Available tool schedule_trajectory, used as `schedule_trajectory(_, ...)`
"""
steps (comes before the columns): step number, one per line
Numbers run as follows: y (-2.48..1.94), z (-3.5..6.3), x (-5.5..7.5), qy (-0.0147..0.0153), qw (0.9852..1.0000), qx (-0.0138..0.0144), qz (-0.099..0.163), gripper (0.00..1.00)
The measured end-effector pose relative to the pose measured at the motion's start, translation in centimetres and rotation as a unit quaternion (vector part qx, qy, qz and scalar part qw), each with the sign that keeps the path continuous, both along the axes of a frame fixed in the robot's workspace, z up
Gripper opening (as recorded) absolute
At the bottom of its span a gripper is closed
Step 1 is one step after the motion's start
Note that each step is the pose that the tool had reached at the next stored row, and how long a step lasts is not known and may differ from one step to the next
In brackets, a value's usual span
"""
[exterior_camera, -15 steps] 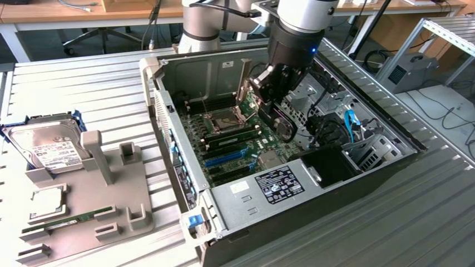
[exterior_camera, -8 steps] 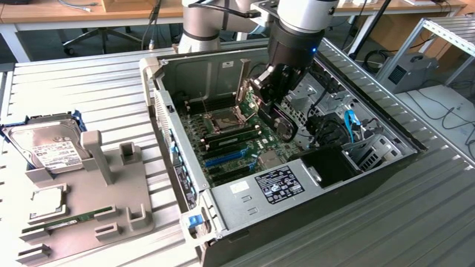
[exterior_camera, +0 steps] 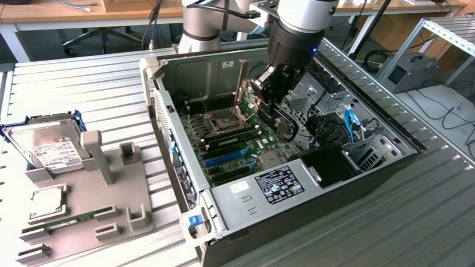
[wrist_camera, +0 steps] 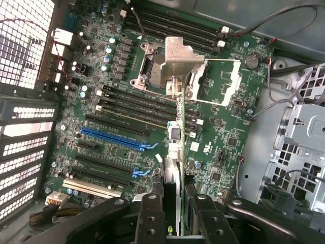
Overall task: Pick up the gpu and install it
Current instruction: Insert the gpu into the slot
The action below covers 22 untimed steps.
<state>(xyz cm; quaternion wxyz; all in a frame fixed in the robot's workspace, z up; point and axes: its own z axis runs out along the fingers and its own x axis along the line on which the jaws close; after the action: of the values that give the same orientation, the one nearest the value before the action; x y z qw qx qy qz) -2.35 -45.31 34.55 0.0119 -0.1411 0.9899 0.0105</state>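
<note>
Since the end effector [exterior_camera: 271, 89] pinches the gpu [exterior_camera: 286, 125] edge-on above the motherboard [wrist_camera: 223, 147], with the blue PCIe slot [wrist_camera: 114, 138] off to one side, a misaligned descent could scrape the board.

This looks like a robotics lab. A robot arm [exterior_camera: 297, 33], its gripper [exterior_camera: 273, 93] clamped on the gpu [exterior_camera: 286, 123], reaches into an open computer case [exterior_camera: 222, 211] lying on a slatted metal table [exterior_camera: 89, 83], beside a grey fixture [exterior_camera: 119, 192] of loose parts. Behind are wooden desks [exterior_camera: 67, 11], an office chair [exterior_camera: 90, 36], trailing cables [exterior_camera: 445, 111] and an aluminium frame [exterior_camera: 445, 28].
</note>
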Motion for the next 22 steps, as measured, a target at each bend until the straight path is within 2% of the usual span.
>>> schedule_trajectory(22, 0.00, 0.00, 0.00, 0.0000, 0.9991, 0.0000, 0.042, 0.26)
